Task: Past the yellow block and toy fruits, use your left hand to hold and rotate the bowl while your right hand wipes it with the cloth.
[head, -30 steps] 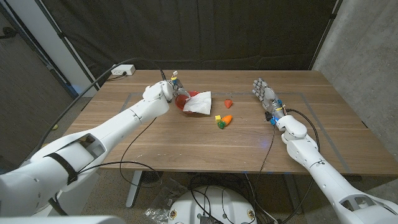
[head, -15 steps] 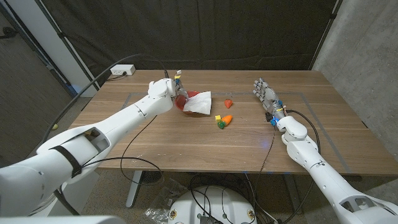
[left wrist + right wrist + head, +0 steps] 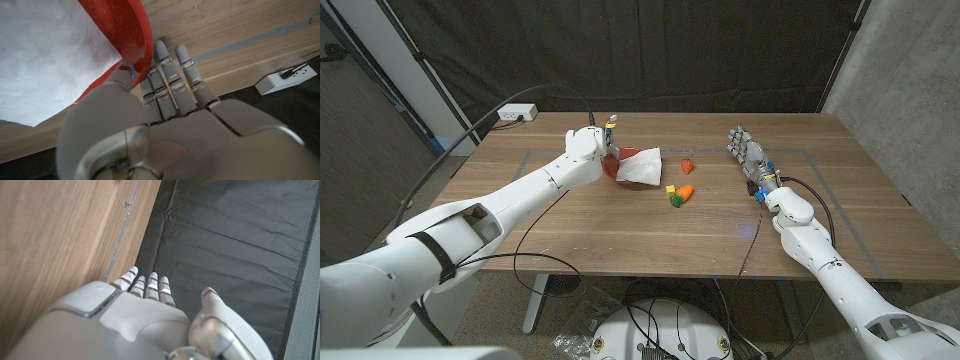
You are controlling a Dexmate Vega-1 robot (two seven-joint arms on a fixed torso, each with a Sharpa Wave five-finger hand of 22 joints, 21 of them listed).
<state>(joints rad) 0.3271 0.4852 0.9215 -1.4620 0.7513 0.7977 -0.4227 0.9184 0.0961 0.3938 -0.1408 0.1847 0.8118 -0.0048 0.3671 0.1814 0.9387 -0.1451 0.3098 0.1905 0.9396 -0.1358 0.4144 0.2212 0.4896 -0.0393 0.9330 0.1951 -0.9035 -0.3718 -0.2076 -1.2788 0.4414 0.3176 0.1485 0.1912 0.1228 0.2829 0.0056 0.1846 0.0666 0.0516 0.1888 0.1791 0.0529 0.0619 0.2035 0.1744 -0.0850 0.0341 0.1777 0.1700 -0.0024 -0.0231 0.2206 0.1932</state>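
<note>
Wiping has not begun: red bowl sits toward the table's far left, white cloth draped in it. Left hand pinches the rim, thumb inside, fingers outside. Right hand waits well apart, fingers extended, holding nothing.
</note>
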